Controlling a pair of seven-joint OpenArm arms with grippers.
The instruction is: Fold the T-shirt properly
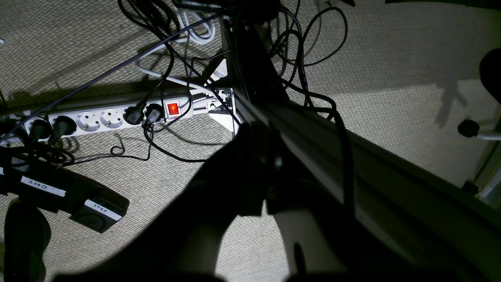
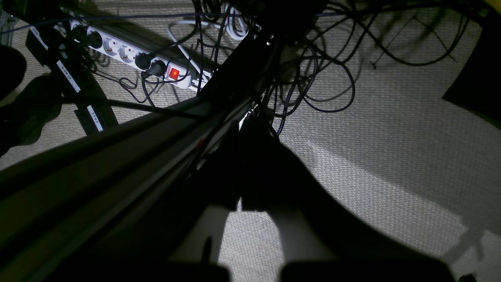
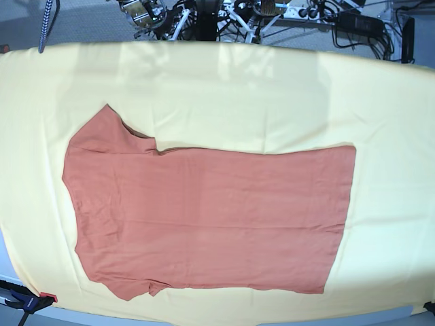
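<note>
The rust-orange T-shirt (image 3: 204, 217) lies spread flat on the pale yellow cloth (image 3: 272, 102), with its sleeves toward the left and its straight hem toward the right. Parts of both arms show at the top edge of the base view. Both wrist cameras look down at the floor below the table. My left gripper (image 1: 258, 172) is a dark silhouette with its fingers together and nothing between them. My right gripper (image 2: 254, 188) looks the same, shut and empty. The T-shirt is out of sight in both wrist views.
On the carpet lie a white power strip (image 1: 109, 117) with a lit red switch, tangled black cables (image 1: 297, 51) and a black labelled box (image 1: 78, 199). A metal frame beam (image 1: 352, 156) runs beside the left gripper. Stands and gear (image 3: 204, 17) crowd behind the table.
</note>
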